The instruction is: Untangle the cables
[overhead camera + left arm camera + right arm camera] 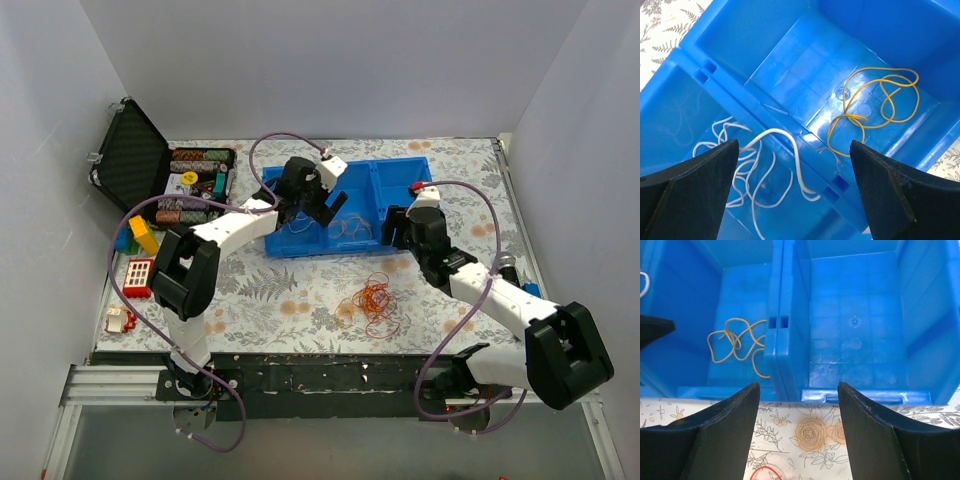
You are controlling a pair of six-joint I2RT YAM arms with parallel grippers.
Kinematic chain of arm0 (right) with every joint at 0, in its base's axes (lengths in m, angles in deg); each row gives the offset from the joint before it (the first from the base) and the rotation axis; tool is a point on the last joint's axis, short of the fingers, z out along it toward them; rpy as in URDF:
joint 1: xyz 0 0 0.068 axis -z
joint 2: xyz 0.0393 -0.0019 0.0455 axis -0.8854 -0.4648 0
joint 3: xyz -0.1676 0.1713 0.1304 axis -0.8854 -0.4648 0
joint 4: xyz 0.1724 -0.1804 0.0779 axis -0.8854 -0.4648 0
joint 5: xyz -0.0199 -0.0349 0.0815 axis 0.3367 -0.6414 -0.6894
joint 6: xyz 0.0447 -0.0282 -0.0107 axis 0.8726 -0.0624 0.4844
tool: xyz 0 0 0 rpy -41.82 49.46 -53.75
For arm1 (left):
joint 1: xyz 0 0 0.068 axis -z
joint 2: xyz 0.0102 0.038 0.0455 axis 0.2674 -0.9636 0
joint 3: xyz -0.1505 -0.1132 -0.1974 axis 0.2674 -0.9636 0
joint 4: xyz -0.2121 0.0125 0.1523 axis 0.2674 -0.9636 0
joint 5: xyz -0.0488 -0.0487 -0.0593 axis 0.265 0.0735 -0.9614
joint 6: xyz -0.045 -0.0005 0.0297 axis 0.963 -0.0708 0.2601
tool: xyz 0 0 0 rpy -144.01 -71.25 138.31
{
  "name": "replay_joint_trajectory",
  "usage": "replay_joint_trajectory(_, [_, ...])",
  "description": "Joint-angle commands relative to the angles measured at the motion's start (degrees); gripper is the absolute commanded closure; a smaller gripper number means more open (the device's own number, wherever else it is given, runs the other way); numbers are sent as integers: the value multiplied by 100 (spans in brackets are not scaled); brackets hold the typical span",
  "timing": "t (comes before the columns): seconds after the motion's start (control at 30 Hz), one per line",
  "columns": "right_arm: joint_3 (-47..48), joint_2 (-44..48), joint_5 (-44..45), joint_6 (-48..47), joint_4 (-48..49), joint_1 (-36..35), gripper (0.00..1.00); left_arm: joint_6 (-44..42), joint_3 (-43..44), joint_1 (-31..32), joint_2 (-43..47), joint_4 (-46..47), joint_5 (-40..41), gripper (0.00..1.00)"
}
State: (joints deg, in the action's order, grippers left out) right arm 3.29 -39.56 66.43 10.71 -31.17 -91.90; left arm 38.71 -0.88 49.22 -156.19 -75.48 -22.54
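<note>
The sorting looks about two-thirds done, with one bundle left to deal with. A white cable [775, 130] lies coiled in the left compartment of the blue bin [385, 180], which sits by the middle of the worktop's far edge. One loop of that cable is draped over the divider [790, 125] into the next compartment. A yellow cable [847, 116] lies in loose loops in the middle compartment, and the right compartment holds nothing. The red and orange tangle [372, 300] sits on the worktop towards the middle of the near edge, well apart from the bin, a small knot of thin curly strands looping through one another. The left gripper [794, 145] hangs over the bin with its fingers spread wide and nothing between them. The right gripper [799, 386] is just in front of the bin's near wall, partly open and empty. The next move probably calls for one arm to reach back to the tangle and pinch a single outer strand, while the other pins the rest so the strands can be pulled apart.
</note>
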Motion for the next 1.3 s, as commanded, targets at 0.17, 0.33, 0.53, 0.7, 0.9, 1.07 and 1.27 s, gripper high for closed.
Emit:
replay_joint_trajectory(0.17, [500, -714, -64, -259, 716, 192, 28, 180, -572, -225, 654, 104, -24, 6])
replay_joint_trajectory(0.33, [675, -1118, -423, -233, 822, 218, 30, 57, -721, -225, 601, 60, -280, 10])
replay_joint_trajectory(0.53, [465, -1084, -1048, -14, 971, 175, 35, -373, -1125, -383, 811, 78, -630, 13])
replay_joint_trajectory(0.7, [-228, -549, -1022, 224, 980, -106, 37, -725, -1529, -576, 1014, 60, -1026, 14])
replay_joint_trajectory(0.9, [-888, 295, -768, 347, 796, -239, 36, -586, -1487, -577, 1049, 148, -1141, 12])
replay_joint_trajectory(1.07, [-898, 735, -591, 216, 480, -239, 32, -251, -916, -577, 1128, 114, -992, 2])
replay_joint_trajectory(1.27, [-1002, 1552, -942, 198, 32, -239, 32, -180, -431, -559, 1856, -633, -1412, 2])
